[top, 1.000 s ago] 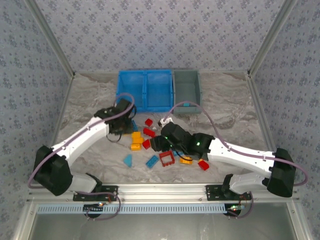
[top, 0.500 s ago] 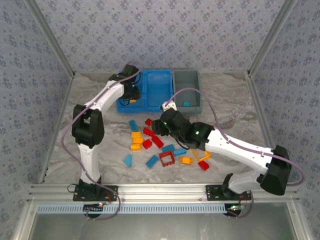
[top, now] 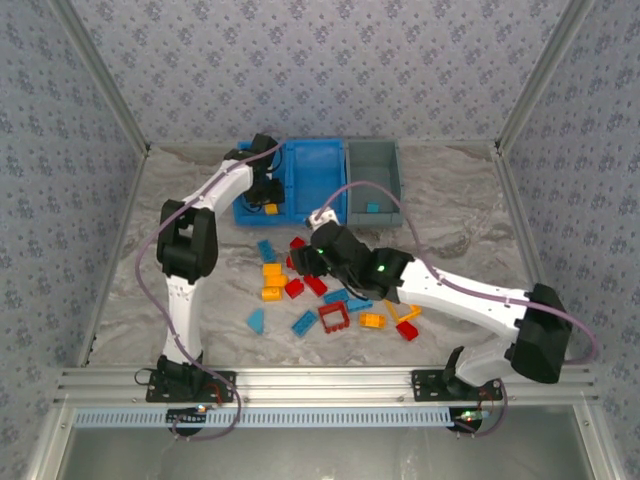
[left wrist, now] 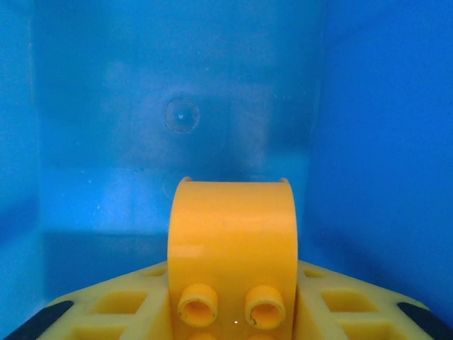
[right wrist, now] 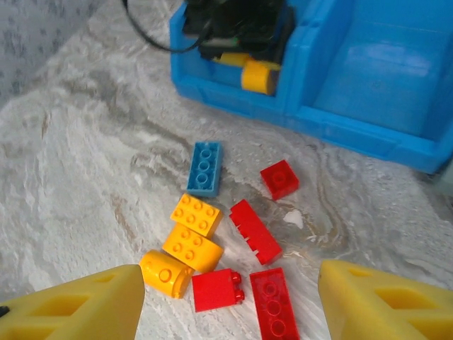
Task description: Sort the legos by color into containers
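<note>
Over the blue bin (top: 318,180), left arm (top: 222,188) outstretched.

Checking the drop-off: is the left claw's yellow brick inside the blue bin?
Inside: the orange-yellow brick hangs in the left claw, blue bin walls around it.

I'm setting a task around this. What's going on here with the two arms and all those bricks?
Two robot arms are sorting Lego bricks by colour. The left gripper holds an orange-yellow brick inside the left compartment of the blue bin. The right gripper hangs open above the loose bricks, red, orange-yellow and light blue, on the table. One light blue brick lies in the grey bin.
</note>
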Action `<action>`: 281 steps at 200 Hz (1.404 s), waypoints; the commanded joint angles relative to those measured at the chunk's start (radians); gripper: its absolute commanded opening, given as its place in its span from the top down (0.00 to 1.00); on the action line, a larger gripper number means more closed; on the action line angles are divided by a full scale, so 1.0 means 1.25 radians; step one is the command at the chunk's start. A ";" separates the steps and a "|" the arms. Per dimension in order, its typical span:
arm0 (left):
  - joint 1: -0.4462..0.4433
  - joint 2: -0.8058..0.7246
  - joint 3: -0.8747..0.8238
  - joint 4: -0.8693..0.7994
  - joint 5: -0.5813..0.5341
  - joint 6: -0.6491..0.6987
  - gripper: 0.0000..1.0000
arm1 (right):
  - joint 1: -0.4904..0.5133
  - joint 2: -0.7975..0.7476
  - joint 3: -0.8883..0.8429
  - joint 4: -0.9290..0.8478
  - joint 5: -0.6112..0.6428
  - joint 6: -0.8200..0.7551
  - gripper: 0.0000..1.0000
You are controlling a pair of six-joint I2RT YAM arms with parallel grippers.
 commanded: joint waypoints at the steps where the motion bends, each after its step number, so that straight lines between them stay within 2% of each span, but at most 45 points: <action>1: 0.007 0.002 0.033 -0.030 0.013 0.002 0.46 | 0.026 0.063 0.072 0.009 0.022 -0.062 0.31; 26: 0.008 -0.035 0.027 -0.031 0.009 -0.002 0.42 | 0.027 0.079 0.082 0.004 0.051 -0.053 0.31; 62: -0.003 -0.141 0.013 -0.031 -0.010 -0.008 0.37 | 0.029 0.041 0.036 -0.050 0.081 -0.019 0.32; 80: -0.021 -0.229 -0.027 -0.030 -0.029 -0.012 0.36 | 0.030 0.007 -0.020 -0.103 0.089 0.024 0.34; 96: -0.048 -0.335 -0.114 -0.001 -0.034 -0.017 0.36 | 0.030 -0.025 -0.062 -0.174 0.088 0.068 0.36; 116: -0.110 -0.493 -0.273 0.055 -0.030 -0.038 0.35 | 0.026 -0.037 -0.101 -0.276 0.062 0.131 0.45; 130: -0.179 -0.606 -0.392 0.094 -0.037 -0.060 0.35 | 0.022 -0.041 -0.135 -0.307 0.022 0.178 0.52; 168: -0.402 -0.866 -0.673 0.180 -0.082 -0.154 0.34 | -0.015 -0.021 -0.215 -0.261 -0.097 0.236 0.56; 206: -0.578 -1.071 -0.843 0.190 -0.165 -0.233 0.33 | -0.037 0.037 -0.212 -0.219 -0.152 0.248 0.60; 238: -0.630 -1.154 -0.895 0.132 -0.188 -0.274 0.34 | -0.034 0.045 -0.225 -0.217 -0.167 0.272 0.64; 281: -0.636 -1.175 -0.909 0.119 -0.207 -0.286 0.34 | -0.019 0.048 -0.236 -0.219 -0.178 0.294 0.66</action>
